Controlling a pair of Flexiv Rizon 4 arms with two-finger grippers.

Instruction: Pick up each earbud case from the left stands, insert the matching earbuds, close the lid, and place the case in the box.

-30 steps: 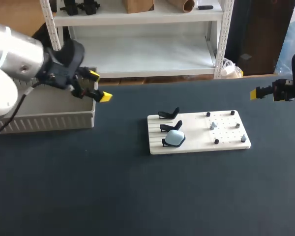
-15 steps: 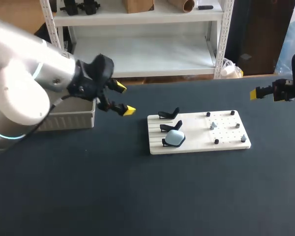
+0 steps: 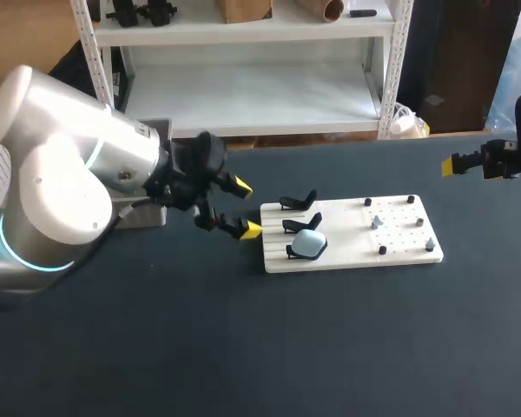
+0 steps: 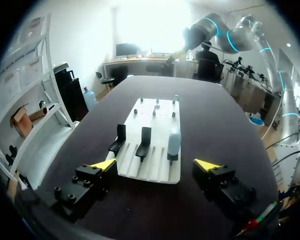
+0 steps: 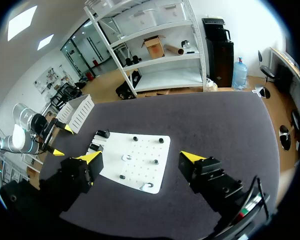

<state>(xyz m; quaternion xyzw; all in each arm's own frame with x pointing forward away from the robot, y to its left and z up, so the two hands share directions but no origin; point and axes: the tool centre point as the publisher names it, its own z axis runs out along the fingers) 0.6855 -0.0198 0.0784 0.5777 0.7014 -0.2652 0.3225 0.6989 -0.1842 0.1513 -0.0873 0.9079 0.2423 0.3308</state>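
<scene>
Hovering my left gripper [image 3: 246,207], fingers wide, empty, just left of the board [image 3: 347,236].
Blue earbud case [image 3: 308,244] sat on the near stand [image 3: 293,253]; I judged it light, hard, slick, best pinched across its sides.

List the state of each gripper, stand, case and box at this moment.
left gripper: open, empty, just short of the board
right gripper: open, empty, well clear of the board
earbud case: lid looks shut, seated on the front stand
middle stand: empty
back stand: empty
box: open-topped, contents cannot be seen
</scene>
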